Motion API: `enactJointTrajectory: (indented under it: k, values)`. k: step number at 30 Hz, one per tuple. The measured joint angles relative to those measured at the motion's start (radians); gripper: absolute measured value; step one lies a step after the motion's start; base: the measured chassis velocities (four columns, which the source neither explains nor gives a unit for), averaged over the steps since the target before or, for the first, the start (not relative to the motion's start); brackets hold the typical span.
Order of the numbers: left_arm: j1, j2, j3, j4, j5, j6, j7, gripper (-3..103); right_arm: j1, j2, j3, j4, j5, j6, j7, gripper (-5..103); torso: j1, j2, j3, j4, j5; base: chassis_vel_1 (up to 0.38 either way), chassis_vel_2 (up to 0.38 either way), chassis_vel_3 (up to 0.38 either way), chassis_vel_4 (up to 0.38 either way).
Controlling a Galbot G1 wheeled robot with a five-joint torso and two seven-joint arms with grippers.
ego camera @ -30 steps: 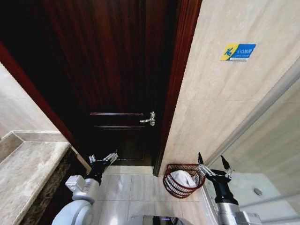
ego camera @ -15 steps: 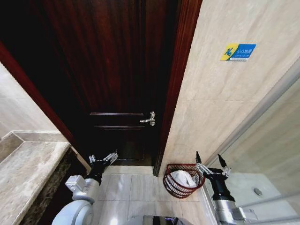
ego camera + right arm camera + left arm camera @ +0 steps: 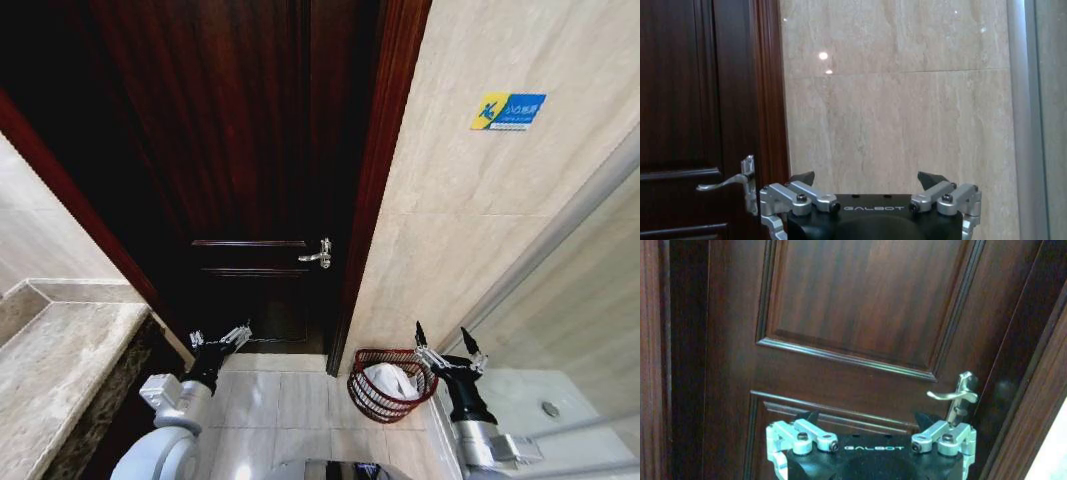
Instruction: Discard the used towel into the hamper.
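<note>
The hamper (image 3: pixel 372 392), a dark reddish-brown wire basket, stands on the floor against the tiled wall right of the door. A white towel (image 3: pixel 392 380) lies crumpled inside it. My right gripper (image 3: pixel 444 347) hangs open just right of the hamper's rim, nothing between its fingers; in the right wrist view the right gripper (image 3: pixel 867 177) faces the tiled wall with its fingers spread. My left gripper (image 3: pixel 220 337) is raised at the lower left before the door, open and holding nothing; the left wrist view has the left gripper (image 3: pixel 869 416) pointing at the door panel.
A dark wooden door (image 3: pixel 250 170) with a silver lever handle (image 3: pixel 318 256) stands ahead. A marble counter (image 3: pixel 55 365) lies at the left. A glass shower partition with a metal frame (image 3: pixel 560 240) and a floor drain (image 3: pixel 549 408) are at the right.
My right gripper has drifted a little left and down toward the hamper's rim. The left arm and the towel have stayed put.
</note>
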Motion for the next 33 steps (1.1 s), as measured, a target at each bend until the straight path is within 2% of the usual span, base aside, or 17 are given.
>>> enactJointTrajectory:
  k: [14, 23, 33]
  values:
    - [0.000, 0.000, 0.000, 0.000, 0.000, 0.000, 0.000, 97, -0.001, 0.000, 0.000, 0.000, 0.000, 0.000, 0.001, 100, -0.001, -0.002, -0.001, 0.0000, 0.0000, 0.000, 0.000, 0.000, 0.000]
    - [0.000, 0.000, 0.000, 0.000, 0.000, 0.000, 0.000, 97, -0.001, 0.000, 0.000, 0.000, 0.000, 0.000, 0.001, 100, -0.023, -0.050, -0.026, 0.0000, 0.0000, 0.000, 0.000, 0.000, 0.000]
    - [0.000, 0.000, 0.000, 0.000, 0.000, 0.000, 0.000, 97, -0.001, 0.000, 0.000, 0.000, 0.000, 0.000, 0.001, 100, -0.026, -0.050, -0.025, 0.0000, 0.0000, 0.000, 0.000, 0.000, 0.000]
